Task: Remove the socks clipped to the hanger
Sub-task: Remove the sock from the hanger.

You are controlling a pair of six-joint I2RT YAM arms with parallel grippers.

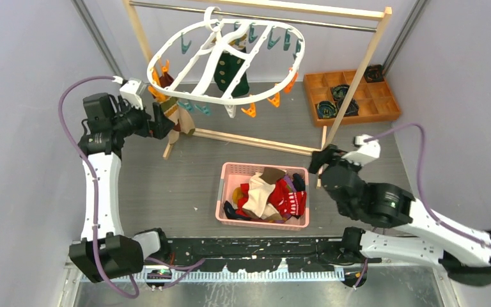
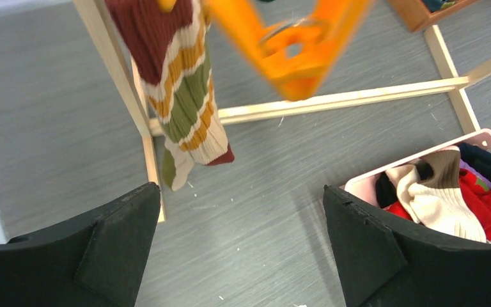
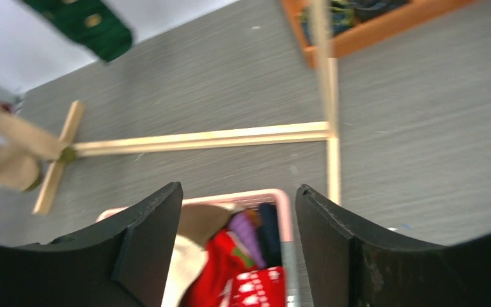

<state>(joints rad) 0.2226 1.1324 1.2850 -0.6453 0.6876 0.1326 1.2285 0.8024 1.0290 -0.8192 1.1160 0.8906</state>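
Grey grained tabletop [image 1: 166, 185] leaves room beneath my left gripper [image 2: 241, 193], jaws spread empty beside the ribbed striped sock [image 2: 180, 86] clipped at the white oval hanger [image 1: 205, 67] edge; right gripper [image 3: 238, 192] gapes empty above the pink basket [image 1: 221, 192].

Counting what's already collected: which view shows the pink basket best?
Top external: the whole pink basket and the socks piled in it show from above. Left wrist catches only one corner with a few socks; right wrist shows just its far end, blurred.

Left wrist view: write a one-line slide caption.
Open left gripper faces a hanging striped sock, an orange clip and the pink basket.
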